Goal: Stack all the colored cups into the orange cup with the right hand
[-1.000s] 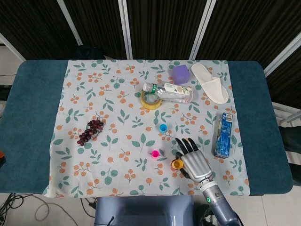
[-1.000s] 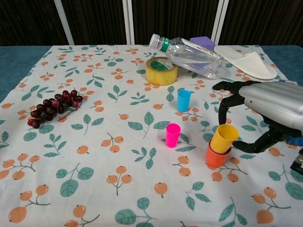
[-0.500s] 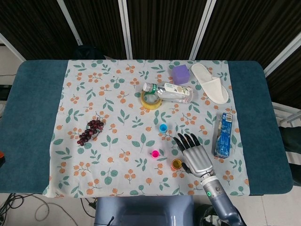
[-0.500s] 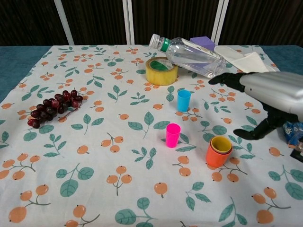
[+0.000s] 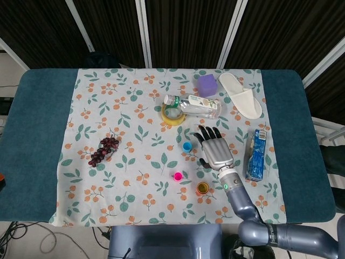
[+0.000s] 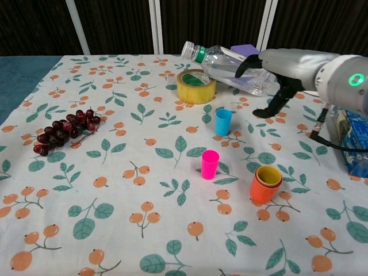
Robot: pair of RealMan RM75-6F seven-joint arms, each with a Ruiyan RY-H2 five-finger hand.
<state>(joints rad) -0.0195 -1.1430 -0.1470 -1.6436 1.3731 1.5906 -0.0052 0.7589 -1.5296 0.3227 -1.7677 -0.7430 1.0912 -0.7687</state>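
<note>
Counter (image 5: 32, 135), left to right, with your risks.

- Grapes (image 5: 103, 150): at 9 o'clock of the cups, well apart. No risk.
- Pink cup (image 6: 210, 164): upright, alone, near the centre, at 10 o'clock of the orange cup. Light and narrow; judged easy to knock over if your fingers arrive off-centre.
- Tape (image 6: 196, 86): at 12 o'clock of the blue cup, with the bottle (image 6: 233, 69) lying across its far edge. The bottle looks free to roll; a brushed wrist could send it toward the cups.
- Blue cup (image 6: 222, 122): upright, alone, at 12 o'clock of the pink cup. Likely your next pick. The hand hovers just at its 3 o'clock, so a sideways sweep may topple it.
- Orange cup (image 6: 263, 189): at 5 o'clock of the blue cup, upright, with the yellow cup (image 6: 269, 175) nested inside. A cup dropped in tilted may jam on the yellow rim or tip the stack.
- Right hand (image 5: 214, 148): empty, fingers spread wide, above the cloth and close in front of the bottle. Left hand: not seen.
- Purple block (image 5: 207, 84), slipper (image 5: 240, 95), blue carton (image 5: 257, 154): at the right. Your forearm passes near the carton; mind it on the return.
</note>
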